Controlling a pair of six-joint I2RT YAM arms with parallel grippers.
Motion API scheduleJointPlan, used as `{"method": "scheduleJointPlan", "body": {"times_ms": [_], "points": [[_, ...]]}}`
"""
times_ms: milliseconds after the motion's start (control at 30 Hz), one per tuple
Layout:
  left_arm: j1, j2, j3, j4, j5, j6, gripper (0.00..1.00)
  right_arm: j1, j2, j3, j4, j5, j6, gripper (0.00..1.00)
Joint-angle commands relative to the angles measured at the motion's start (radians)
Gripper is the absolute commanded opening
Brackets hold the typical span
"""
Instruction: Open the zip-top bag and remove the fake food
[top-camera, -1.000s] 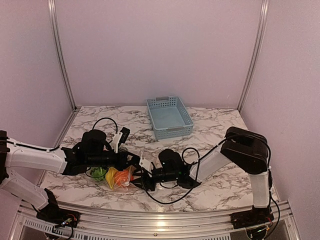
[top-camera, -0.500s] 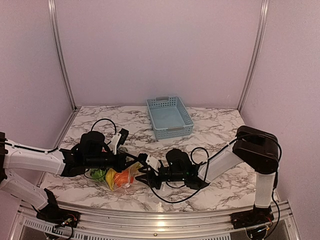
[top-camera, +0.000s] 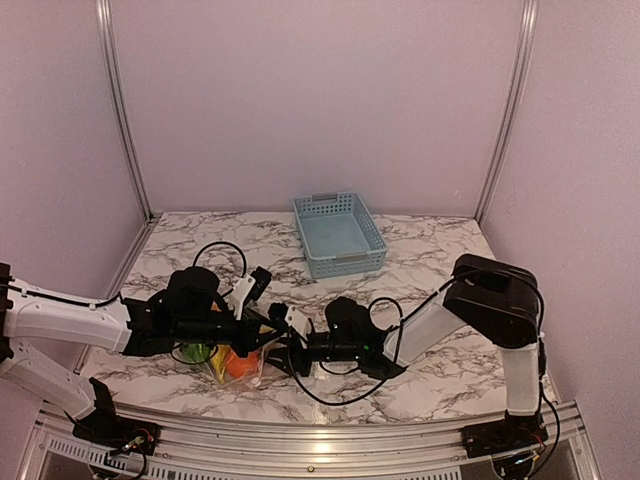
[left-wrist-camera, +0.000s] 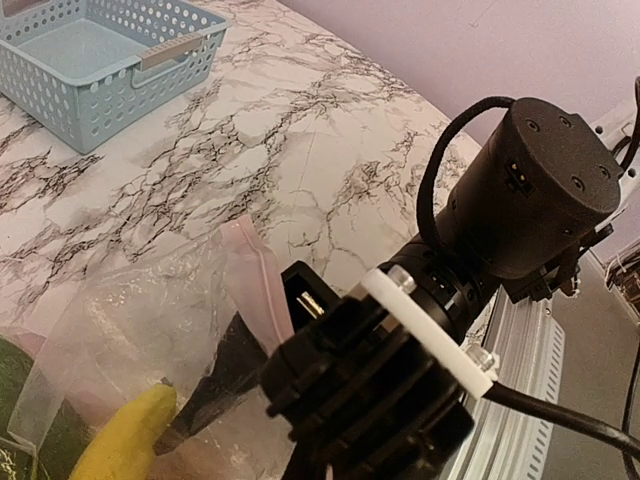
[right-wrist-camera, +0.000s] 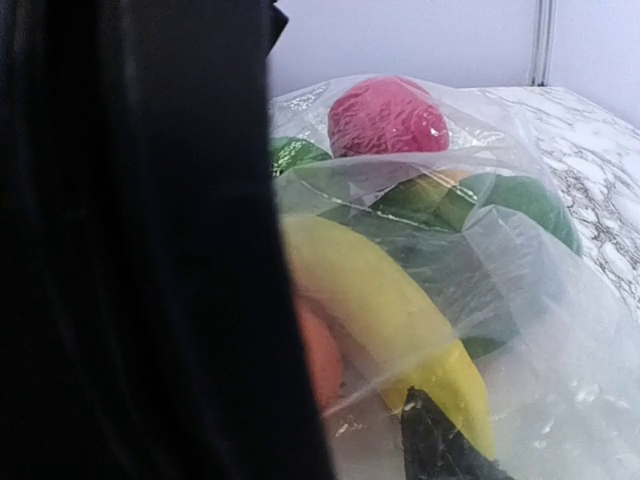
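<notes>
Right tool (top-camera: 283, 352) moved back to zip-top bag (left-wrist-camera: 150, 330) mouth, jaws apart, left tool (top-camera: 256, 336) pinching bag edge, basket (top-camera: 339, 234) well apart

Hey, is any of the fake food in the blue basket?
No, from above the blue basket shows only its bare floor, while the fake food sits inside the zip-top bag near the arms.
</notes>
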Motion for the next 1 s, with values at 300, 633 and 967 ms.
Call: {"method": "scheduleJointPlan", "body": {"times_ms": [300,633,967], "points": [[-0.001,-0.167,-0.056,-0.056,-0.11,-0.069,0.47,0.02,0.082,-0.028,0.135,-0.062,0.032,0.58],[0.047,-0.471,-0.176,-0.412,-0.151,-0.257,0.42,0.02,0.057,-0.057,0.137,-0.057,0.02,0.68],[0.047,-0.45,-0.248,-0.466,-0.139,-0.323,0.09,0.02,0.05,-0.03,0.076,-0.097,-0.012,0.74]]}}
